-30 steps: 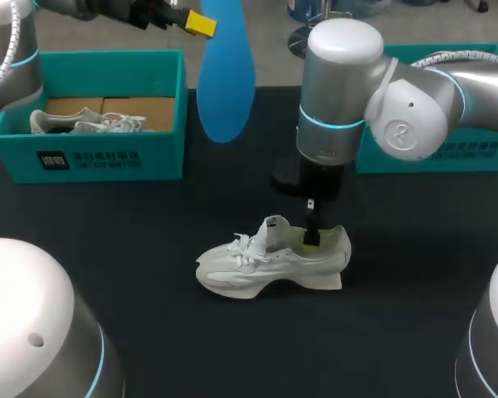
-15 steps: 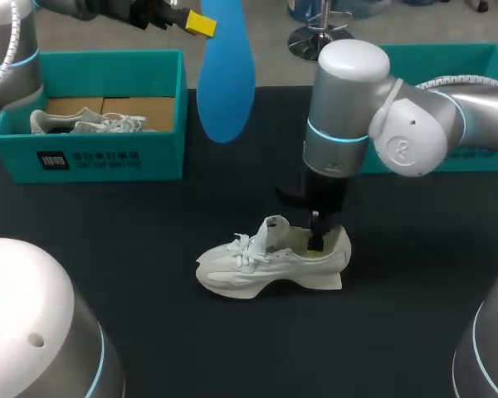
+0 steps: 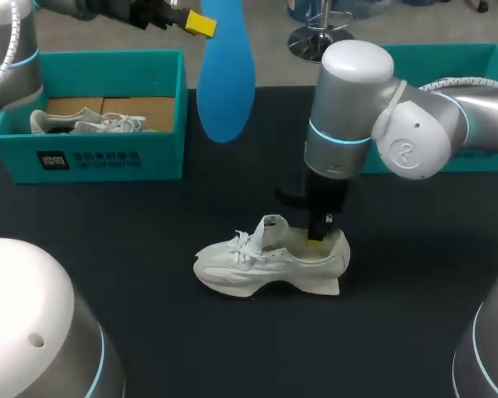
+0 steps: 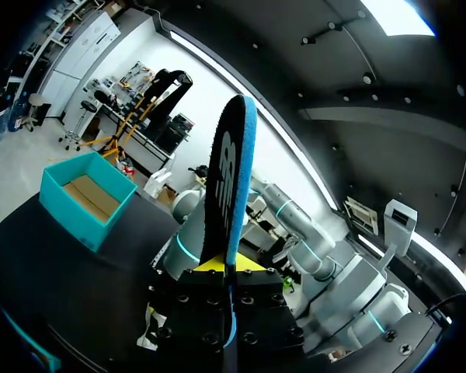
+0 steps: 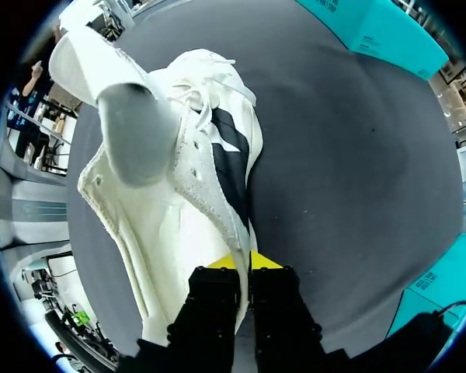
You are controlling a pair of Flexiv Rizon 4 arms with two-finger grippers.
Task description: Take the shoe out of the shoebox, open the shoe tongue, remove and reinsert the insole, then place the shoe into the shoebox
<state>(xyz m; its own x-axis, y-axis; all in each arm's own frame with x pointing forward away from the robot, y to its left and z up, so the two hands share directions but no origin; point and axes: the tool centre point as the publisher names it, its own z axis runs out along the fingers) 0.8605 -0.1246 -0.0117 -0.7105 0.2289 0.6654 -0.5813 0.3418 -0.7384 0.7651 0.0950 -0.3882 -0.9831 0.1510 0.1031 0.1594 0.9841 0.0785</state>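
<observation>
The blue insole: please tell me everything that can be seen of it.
The insole is thin and flat, foam-like, blue on one face, black with a white mark on the other. It is out of the shoe, hanging upright in the air. The left gripper is shut on it near one end; nothing else touches it.

The left gripper [image 4: 230, 266] pinches one end of the insole [image 4: 228, 175], which rises edge-on from the yellow tips, black on one face and blue along the edge. Off to one side, well apart, an open teal shoebox [image 4: 90, 223] sits on the black table [image 4: 39, 268].
</observation>
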